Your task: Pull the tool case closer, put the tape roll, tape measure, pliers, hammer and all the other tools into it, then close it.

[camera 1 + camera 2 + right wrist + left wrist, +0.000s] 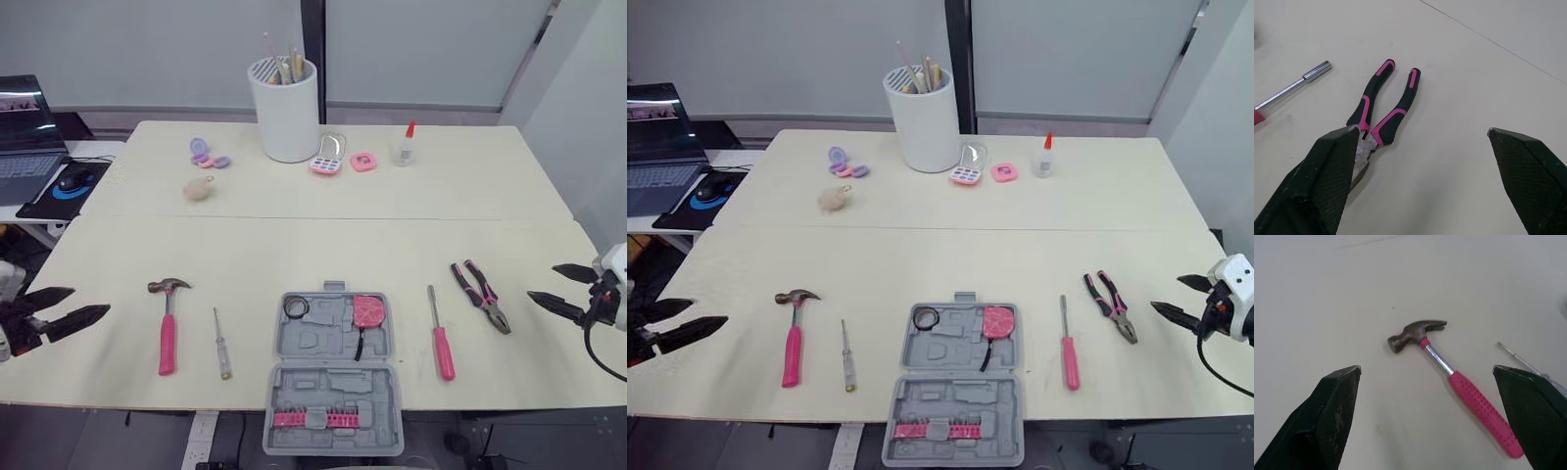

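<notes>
The grey tool case (328,345) lies open at the table's front middle. A black tape roll (296,306) and a pink tape measure (369,310) sit in its far half, and pink bits (309,419) line its near half. Left of the case are a pink-handled hammer (168,325) and a thin screwdriver (222,343). On its right lie a pink-handled screwdriver (440,335) and the pliers (482,294). My left gripper (90,301) hangs open over the table's left side, facing the hammer (1449,377). My right gripper (542,281) is open just right of the pliers (1383,110).
At the back stand a white cup (287,108) of sticks, a glue bottle (407,145), pink compacts (327,157), a purple case (204,154) and a fluffy ball (199,189). A laptop (24,137) and mouse (73,179) sit on a side desk to the left.
</notes>
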### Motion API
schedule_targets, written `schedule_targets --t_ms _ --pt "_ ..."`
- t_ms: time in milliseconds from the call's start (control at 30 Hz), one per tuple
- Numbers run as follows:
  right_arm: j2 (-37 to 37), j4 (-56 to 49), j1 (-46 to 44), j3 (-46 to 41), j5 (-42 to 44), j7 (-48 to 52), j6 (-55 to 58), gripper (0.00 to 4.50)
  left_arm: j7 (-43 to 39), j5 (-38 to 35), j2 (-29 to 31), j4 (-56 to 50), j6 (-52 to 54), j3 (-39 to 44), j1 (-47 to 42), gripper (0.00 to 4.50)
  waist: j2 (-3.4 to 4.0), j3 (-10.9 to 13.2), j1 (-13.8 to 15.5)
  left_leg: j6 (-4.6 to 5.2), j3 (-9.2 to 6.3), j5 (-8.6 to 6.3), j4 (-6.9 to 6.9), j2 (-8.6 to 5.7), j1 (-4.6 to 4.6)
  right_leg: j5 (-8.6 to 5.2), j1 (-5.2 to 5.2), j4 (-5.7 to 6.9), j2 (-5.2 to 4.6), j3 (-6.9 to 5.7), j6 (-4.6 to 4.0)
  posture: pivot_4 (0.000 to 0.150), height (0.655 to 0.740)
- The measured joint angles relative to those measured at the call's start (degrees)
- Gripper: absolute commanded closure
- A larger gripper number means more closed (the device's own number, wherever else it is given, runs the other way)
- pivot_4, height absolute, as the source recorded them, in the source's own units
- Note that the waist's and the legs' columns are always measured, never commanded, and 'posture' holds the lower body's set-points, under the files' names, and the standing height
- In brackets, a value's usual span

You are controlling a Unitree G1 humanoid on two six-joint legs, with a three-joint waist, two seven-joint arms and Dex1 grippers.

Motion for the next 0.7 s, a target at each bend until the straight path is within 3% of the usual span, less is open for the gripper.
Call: schedule_targets --t_ms 200,400,567,700 --pt "3.7 -6.3 8.6 -2.4 0.0 -5.5 -1.5 0.05 3.5 -3.8 -4.2 -16.9 6.0 -7.2 -9.9 0.0 0.01 0.0 0.6 -0.01 0.03 0.01 0.04 -0.07 0.0 0.03 0.06 0.0 0.0 0.07 0.06 0.15 0.74" --pt "6.4 -16.6 18.0 -4.6 1.1 -6.8 -0.1 0.05 6.8 -8.0 -14.7 -34.0 10.4 -21.8 -22.0 0.0 -0.03 0.0 0.4 -0.03 -0.01 0.01 0.08 -0.06 -0.05 0.06 0.11 -0.04 0.14 0.13 0.12 0.15 0.74" --pt "7.8 -19.9 22.4 -5.3 2.0 -7.8 1.3 0.05 5.4 -8.3 -15.6 -42.9 10.2 -30.2 -23.3 0.0 0.02 0.0 -0.9 -0.04 0.07 0.02 0.04 0.09 0.07 0.06 0.09 -0.02 0.41 0.34 0.12 0.15 0.74" --pt "8.5 -19.2 19.6 -4.2 1.0 -9.0 1.1 0.05 4.5 -7.1 -16.9 -47.2 7.9 -35.1 -23.4 0.0 0.03 0.0 -0.9 -0.05 0.08 0.04 0.1 0.06 0.13 0.01 0.15 -0.02 0.57 0.41 0.24 0.15 0.74"
